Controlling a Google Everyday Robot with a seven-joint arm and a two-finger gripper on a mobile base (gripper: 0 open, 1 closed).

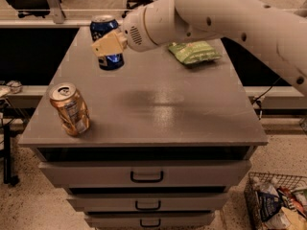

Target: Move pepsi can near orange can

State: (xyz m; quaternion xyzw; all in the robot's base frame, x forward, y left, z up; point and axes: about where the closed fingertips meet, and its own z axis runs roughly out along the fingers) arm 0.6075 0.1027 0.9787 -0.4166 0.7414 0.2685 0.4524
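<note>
The pepsi can (103, 27) is dark blue with a silver top and is held upright over the far left part of the grey cabinet top (163, 114). My gripper (108, 45) is shut on the pepsi can's middle; one tan finger (109, 43) crosses its front. The can is lifted clear of the surface. The orange can (70, 110) is coppery with a silver top and stands upright near the front left corner, well apart from the pepsi can and nearer to the camera.
A green snack bag (194, 52) lies at the far right of the top, partly under my white arm (216, 18). Drawers (146, 176) run below the front edge. A wire basket (278, 202) of packets stands on the floor at right.
</note>
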